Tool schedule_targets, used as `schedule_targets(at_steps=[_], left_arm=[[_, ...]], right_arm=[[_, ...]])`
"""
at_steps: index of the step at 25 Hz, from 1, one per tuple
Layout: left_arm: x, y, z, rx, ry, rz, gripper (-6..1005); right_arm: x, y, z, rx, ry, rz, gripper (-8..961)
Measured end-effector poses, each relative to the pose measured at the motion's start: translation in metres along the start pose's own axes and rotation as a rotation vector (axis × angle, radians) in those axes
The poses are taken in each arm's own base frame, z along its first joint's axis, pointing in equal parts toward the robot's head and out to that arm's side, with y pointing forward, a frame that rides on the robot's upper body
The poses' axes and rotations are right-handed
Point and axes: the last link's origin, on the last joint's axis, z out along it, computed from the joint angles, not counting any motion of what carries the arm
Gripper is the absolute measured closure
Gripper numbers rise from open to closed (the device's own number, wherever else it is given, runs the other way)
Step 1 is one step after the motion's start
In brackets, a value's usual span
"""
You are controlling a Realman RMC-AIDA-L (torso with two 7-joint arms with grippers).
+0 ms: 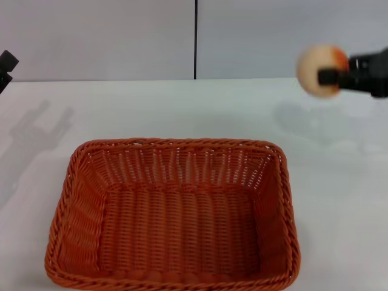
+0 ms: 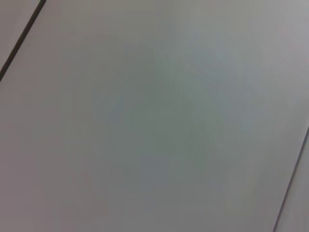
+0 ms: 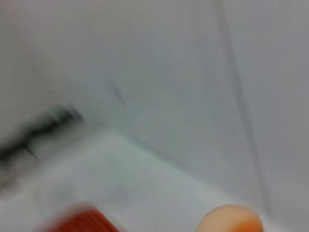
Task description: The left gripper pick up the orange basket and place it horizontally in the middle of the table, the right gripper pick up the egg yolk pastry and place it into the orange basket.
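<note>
The orange basket lies lengthwise across the middle of the white table, with nothing inside it. High at the right, above the table's far side, my right gripper is shut on the egg yolk pastry, a cream ball with an orange top, held beyond the basket's far right corner. In the right wrist view the egg yolk pastry and an edge of the orange basket show. My left gripper sits parked at the far left edge, only a black tip visible.
A grey wall with a dark vertical seam stands behind the table. The left wrist view shows only grey wall panels. Bare tabletop runs around the basket on the left, right and far sides.
</note>
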Motion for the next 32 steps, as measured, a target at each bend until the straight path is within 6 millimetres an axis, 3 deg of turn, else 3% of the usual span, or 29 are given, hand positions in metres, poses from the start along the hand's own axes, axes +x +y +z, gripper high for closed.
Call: schedule_targets(at_steps=[4, 6, 10, 11, 15, 21, 24, 29, 32], left_arm=[[0.0, 0.0, 0.0, -0.001, 0.0, -0.003, 332], [-0.001, 0.001, 0.001, -0.006, -0.003, -0.005, 332], [-0.002, 0.002, 0.001, -0.01, -0.007, -0.007, 332], [-0.002, 0.002, 0.001, -0.011, -0.008, -0.007, 332], [-0.004, 0.003, 0.002, -0.013, -0.007, -0.016, 332], [-0.004, 0.003, 0.001, -0.012, -0.007, -0.016, 332], [-0.004, 0.003, 0.001, -0.012, -0.006, -0.017, 332], [-0.003, 0.003, 0.003, -0.017, -0.004, -0.017, 332], [-0.003, 0.004, 0.005, -0.021, -0.003, -0.016, 332]], right_arm=[[-0.01, 0.027, 0.003, -0.178, -0.216, -0.102, 674], [-0.015, 0.042, 0.019, -0.301, -0.288, -0.144, 688], [-0.016, 0.053, 0.042, -0.401, -0.282, -0.162, 715], [-0.017, 0.06, 0.059, -0.458, -0.252, -0.175, 724], [-0.015, 0.07, 0.079, -0.528, -0.199, -0.204, 760], [-0.012, 0.075, 0.095, -0.536, -0.141, -0.22, 660], [-0.01, 0.075, 0.092, -0.531, -0.147, -0.217, 610], [-0.007, 0.071, 0.083, -0.508, -0.165, -0.211, 367], [-0.004, 0.066, 0.074, -0.464, -0.201, -0.203, 319]])
